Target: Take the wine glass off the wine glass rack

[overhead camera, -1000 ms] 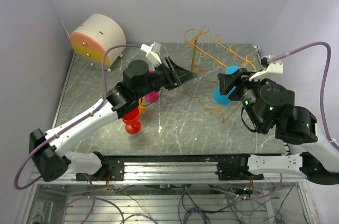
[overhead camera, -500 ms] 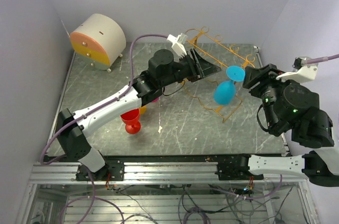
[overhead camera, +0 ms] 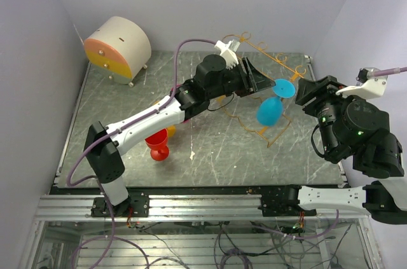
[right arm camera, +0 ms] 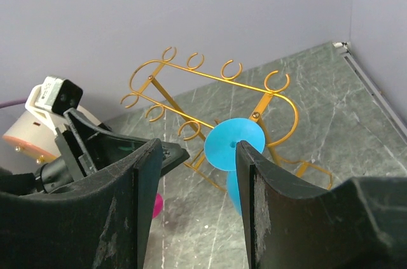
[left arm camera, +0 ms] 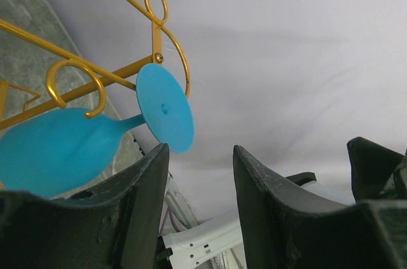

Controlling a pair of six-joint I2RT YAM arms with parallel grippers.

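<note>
Both jaws stand wide, so I centre the left pair on the wine glass (overhead camera: 268, 111) stem at their 10 o'clock before closing.

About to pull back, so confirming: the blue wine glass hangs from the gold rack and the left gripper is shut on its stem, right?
Not quite. The left gripper is open, not shut on the stem: the left wrist view shows its fingers spread with nothing clamped between them. The blue wine glass does hang from the gold rack.
</note>
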